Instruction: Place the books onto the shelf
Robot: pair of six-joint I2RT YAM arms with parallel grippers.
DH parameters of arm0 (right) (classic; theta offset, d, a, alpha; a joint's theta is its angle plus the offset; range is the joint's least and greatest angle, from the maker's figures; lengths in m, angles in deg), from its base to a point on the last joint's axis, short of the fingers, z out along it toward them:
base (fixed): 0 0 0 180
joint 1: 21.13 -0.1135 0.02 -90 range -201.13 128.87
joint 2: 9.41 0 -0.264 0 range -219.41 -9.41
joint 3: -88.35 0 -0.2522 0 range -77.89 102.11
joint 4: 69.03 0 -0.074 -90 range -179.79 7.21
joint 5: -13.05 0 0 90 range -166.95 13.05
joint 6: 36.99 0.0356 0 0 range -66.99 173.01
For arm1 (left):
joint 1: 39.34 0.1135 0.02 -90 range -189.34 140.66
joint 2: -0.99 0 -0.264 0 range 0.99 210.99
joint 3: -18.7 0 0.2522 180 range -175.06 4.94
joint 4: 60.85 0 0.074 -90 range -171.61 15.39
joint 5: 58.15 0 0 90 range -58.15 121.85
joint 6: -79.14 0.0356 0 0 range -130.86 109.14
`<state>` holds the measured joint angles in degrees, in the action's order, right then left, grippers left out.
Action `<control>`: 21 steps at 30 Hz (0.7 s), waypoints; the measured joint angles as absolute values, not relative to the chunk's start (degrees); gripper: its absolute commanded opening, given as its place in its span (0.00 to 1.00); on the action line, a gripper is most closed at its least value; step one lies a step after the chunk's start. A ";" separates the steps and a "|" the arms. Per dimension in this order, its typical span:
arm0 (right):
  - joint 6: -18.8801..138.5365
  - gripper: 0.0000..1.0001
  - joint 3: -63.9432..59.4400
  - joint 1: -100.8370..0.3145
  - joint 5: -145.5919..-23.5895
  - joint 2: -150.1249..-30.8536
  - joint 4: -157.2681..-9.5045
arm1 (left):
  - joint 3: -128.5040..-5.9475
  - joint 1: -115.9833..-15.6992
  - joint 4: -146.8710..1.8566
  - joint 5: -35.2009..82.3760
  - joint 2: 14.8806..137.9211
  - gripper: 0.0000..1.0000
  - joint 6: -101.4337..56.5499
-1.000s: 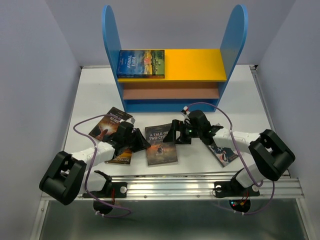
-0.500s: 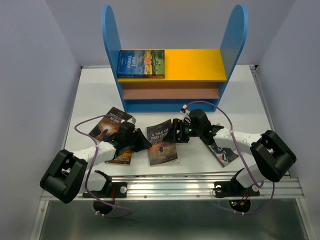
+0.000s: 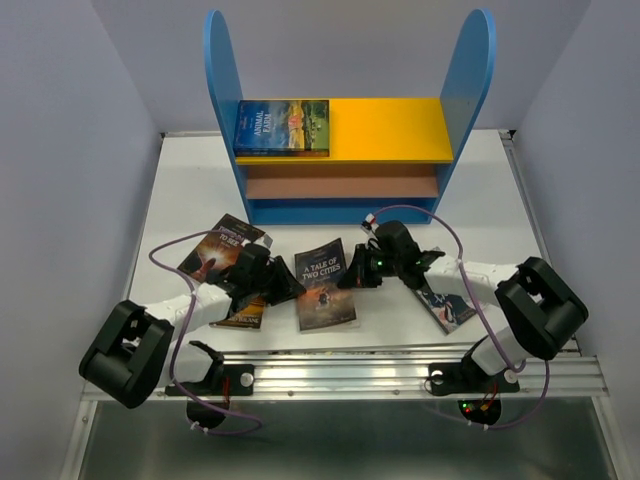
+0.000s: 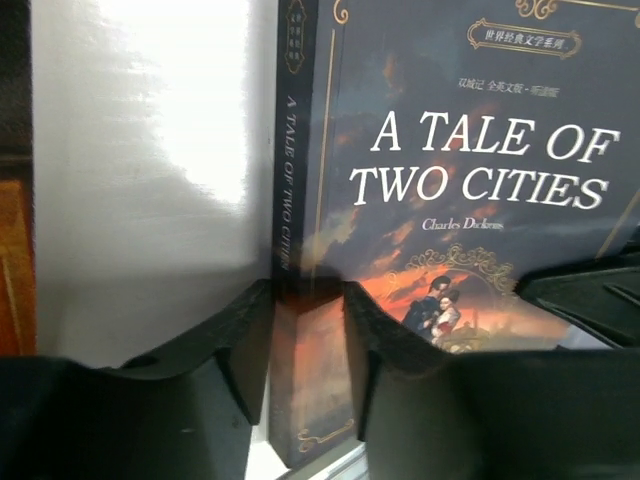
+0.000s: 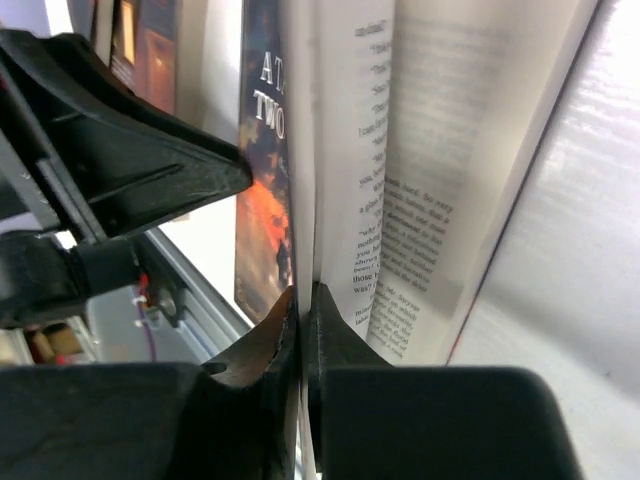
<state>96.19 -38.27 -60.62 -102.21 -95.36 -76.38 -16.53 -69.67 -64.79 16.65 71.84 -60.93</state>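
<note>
The shelf (image 3: 455, 95) stands at the back, with one blue "Animal Farm" book (image 3: 282, 127) lying on its yellow upper board. The dark "A Tale of Two Cities" book (image 3: 326, 290) lies mid-table between both arms. My left gripper (image 3: 289, 287) is partly open at its spine corner; in the left wrist view the fingers (image 4: 250, 335) flank the spine of the book (image 4: 480, 160). My right gripper (image 3: 351, 276) is shut on the opposite edge. In the right wrist view its jaws (image 5: 303, 300) pinch the front cover and a few leaves, and the other pages (image 5: 410, 150) fan open.
A dark book (image 3: 215, 250) lies to the left, and an orange-edged one (image 3: 243, 314) sits under the left arm. Another book (image 3: 448, 306) lies under the right arm. The metal rail (image 3: 350, 375) runs along the near table edge.
My right gripper has shut on the book's open edge. The book has turned a little. The left gripper has opened a little at the spine.
</note>
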 measured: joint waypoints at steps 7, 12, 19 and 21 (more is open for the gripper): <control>95.60 0.01 -38.07 -60.86 -101.62 -95.16 -77.27 | -16.53 -70.15 -66.14 16.25 68.04 0.98 -60.47; 94.18 0.01 -37.40 -61.36 -101.68 -88.85 -79.48 | -16.53 -70.13 -66.29 16.10 64.22 0.99 -60.16; 93.26 0.01 -33.42 -61.12 -104.00 -82.07 -82.50 | -16.16 -70.13 -60.59 12.80 60.98 0.99 -58.02; 93.09 0.01 -32.54 -60.84 -104.43 -81.88 -83.87 | -15.61 -70.13 -58.21 11.05 60.98 0.99 -57.82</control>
